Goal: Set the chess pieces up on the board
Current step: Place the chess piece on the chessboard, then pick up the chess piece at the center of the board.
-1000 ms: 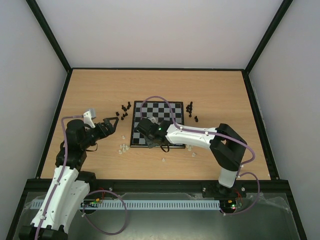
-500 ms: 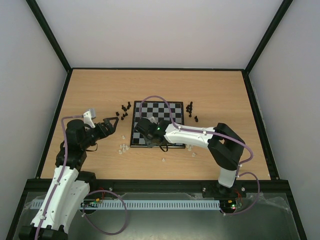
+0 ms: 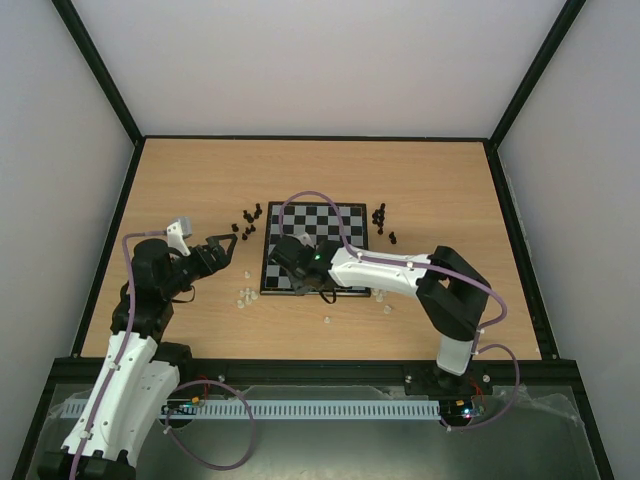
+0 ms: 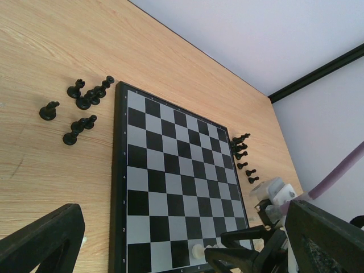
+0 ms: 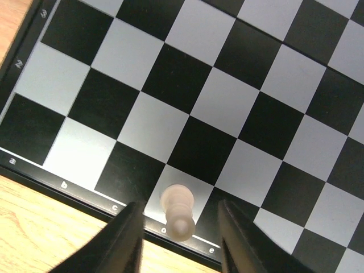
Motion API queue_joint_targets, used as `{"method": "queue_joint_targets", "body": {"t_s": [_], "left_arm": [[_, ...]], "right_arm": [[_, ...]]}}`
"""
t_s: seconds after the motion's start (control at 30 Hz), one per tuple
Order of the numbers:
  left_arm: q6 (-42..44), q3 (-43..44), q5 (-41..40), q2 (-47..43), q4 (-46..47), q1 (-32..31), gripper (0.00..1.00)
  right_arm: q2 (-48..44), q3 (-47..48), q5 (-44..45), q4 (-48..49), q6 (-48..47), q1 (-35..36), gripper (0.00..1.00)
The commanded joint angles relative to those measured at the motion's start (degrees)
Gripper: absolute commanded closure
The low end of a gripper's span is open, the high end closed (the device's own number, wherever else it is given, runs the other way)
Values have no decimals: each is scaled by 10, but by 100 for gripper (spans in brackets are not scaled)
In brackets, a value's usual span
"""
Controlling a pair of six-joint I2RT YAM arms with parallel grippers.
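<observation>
At the near edge of the board (image 3: 330, 222), seen from above, the right tool (image 3: 310, 287) reaches over the first row. The left tool (image 3: 232, 245) hovers over the counter (image 3: 200, 180) to the board's left, near some black chess pieces (image 3: 250, 218). From the left wrist, that tool's fingers (image 4: 45, 242) stand wide apart, and a pale piece (image 4: 197, 250) stands upright on the board's nearest row. From the right wrist, the right tool's fingers (image 5: 128, 242) flank the pale piece, parted and clear of it.
</observation>
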Motion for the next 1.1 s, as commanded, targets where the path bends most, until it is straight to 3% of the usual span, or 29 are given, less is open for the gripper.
{"method": "queue_joint_targets", "body": {"t_s": [0.0, 0.2, 0.4, 0.5, 0.7, 1.07], "left_arm": [[0, -4, -1, -2, -2, -3, 1], [1, -1, -1, -3, -5, -3, 0], [4, 1, 4, 7, 1, -3, 0], [5, 0, 9, 15, 7, -3, 0], [10, -2, 16, 28, 17, -3, 1], [11, -7, 18, 27, 18, -3, 1]], "right_arm": [[-35, 6, 11, -29, 2, 4, 58], [-103, -22, 51, -51, 11, 3, 27], [-210, -98, 80, -69, 36, -22, 19], [-261, -153, 76, -69, 43, -63, 19], [-313, -226, 51, -57, 45, -156, 31], [-275, -266, 29, -26, 62, -171, 51]]}}
